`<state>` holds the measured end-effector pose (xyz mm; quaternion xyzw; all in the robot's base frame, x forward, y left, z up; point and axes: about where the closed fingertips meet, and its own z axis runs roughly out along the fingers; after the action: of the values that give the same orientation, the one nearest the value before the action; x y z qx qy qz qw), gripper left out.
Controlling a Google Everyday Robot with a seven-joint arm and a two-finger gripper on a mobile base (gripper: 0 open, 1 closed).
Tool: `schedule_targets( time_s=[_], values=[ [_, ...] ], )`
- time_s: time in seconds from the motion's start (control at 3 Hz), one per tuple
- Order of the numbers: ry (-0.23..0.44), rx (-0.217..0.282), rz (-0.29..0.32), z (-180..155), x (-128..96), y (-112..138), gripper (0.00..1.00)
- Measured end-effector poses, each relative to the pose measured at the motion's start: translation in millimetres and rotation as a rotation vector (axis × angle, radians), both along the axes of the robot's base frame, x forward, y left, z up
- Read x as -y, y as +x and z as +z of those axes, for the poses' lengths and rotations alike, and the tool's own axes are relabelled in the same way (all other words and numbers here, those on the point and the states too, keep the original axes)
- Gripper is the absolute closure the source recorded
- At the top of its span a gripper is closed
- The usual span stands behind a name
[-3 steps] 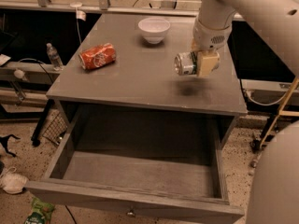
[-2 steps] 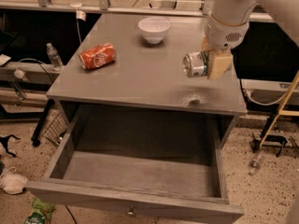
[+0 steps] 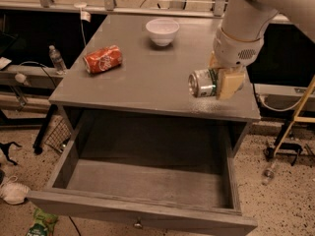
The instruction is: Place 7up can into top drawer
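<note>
**7up can clamped in tool, over tabletop front-right**

Top drawer [image 3: 123, 208] is open, its front panel is cut off by the frame bottom, and the knob [image 3: 138, 224] is fully in view. The tool [image 3: 219, 77] is clamped on the 7up can [image 3: 202, 83], held sideways off the tabletop [image 3: 147, 82]. The label is half covered: green band only, no text readable. Further back are an orange-red can [image 3: 102, 59] on its side, script illegible, and a white bowl [image 3: 162, 31].

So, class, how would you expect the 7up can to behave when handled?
The 7up can lies sideways in the gripper above the table near its front edge, so it would probably roll if released there. It looks like thin-walled aluminium: likely light and easily dented by the fingers.
</note>
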<state>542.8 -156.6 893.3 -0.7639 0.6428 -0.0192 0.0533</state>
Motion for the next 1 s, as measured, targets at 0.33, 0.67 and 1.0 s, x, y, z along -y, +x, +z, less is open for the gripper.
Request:
schedule_targets(
  time_s=[0.33,0.67,1.0],
  values=[
    [-0.004,-0.006,-0.032,-7,6,-19,1.00],
    [-0.024,-0.016,-0.101,-23,13,-69,1.00],
    [-0.039,-0.068,-0.125,-53,7,-109,1.00]
  ],
)
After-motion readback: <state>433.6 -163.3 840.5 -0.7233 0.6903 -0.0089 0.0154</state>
